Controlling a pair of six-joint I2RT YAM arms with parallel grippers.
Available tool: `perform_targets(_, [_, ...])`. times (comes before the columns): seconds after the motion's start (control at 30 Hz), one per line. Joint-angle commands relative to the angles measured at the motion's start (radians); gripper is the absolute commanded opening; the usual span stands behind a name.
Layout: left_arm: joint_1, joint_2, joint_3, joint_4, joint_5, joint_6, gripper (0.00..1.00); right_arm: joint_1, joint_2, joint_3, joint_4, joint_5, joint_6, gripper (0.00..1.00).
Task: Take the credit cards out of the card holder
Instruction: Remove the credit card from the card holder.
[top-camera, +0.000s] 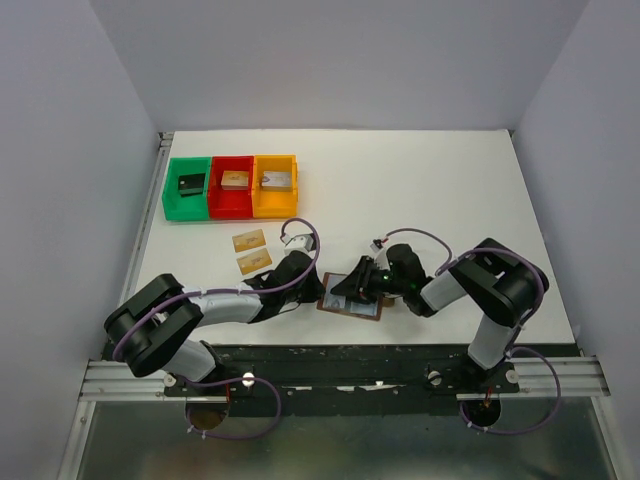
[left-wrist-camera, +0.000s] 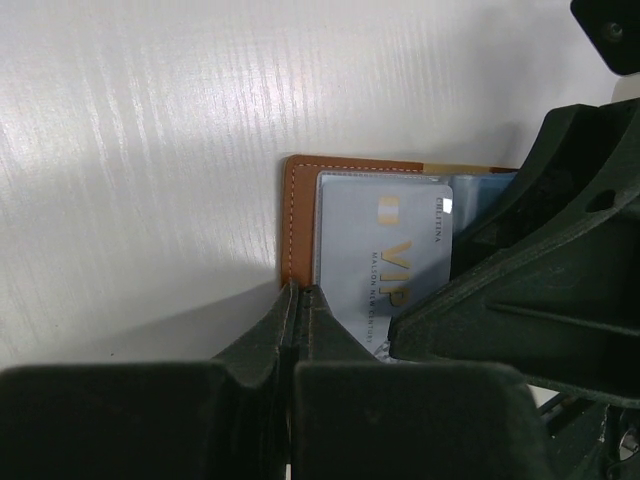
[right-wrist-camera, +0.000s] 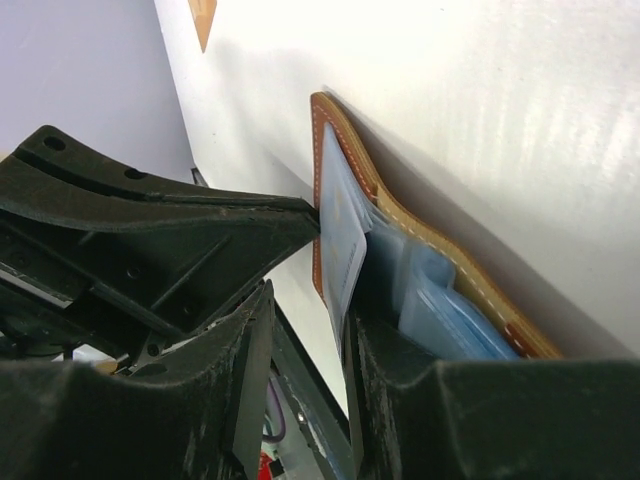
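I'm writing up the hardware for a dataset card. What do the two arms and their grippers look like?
The left arm and right arm both have bulky matte black joint housings joined by pale grey links. A thin purple-grey cable loops along each arm. The left gripper and right gripper are black plastic, each with two flat fingers on angular frames. No markings show.

The pale blue card (left-wrist-camera: 385, 270) in the card holder (left-wrist-camera: 298, 215) reads "VIP" (smaller print too fine to read).

brown wallet (left-wrist-camera: 298, 215) with pale stitching, pale blue card (left-wrist-camera: 385, 260) with gold lettering, tan cards (top-camera: 250, 241), green bin (top-camera: 185, 213), red bin (top-camera: 230, 213), orange bin (top-camera: 274, 213), white table (top-camera: 450, 200)
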Motion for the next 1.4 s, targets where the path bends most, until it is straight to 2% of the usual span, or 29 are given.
perform_targets(0.0, [-0.002,0.058,-0.038,-0.096,0.036,0.020,0.00,0.001,0.011,0.052,0.005,-0.047,-0.028,0.40])
perform_targets(0.3, [0.001,0.075,-0.034,-0.102,0.035,0.009,0.00,0.003,-0.194,0.099,-0.390,-0.002,-0.202,0.38])
perform_targets(0.47, [0.006,0.080,-0.034,-0.099,0.039,0.003,0.00,0.001,-0.260,0.128,-0.532,0.016,-0.261,0.38])
perform_targets(0.9, [0.010,0.076,-0.044,-0.101,0.038,-0.006,0.00,0.001,-0.319,0.145,-0.636,0.042,-0.295,0.38])
perform_targets(1.37, [0.019,0.084,-0.047,-0.099,0.041,-0.012,0.00,0.000,-0.371,0.122,-0.659,0.091,-0.286,0.27])
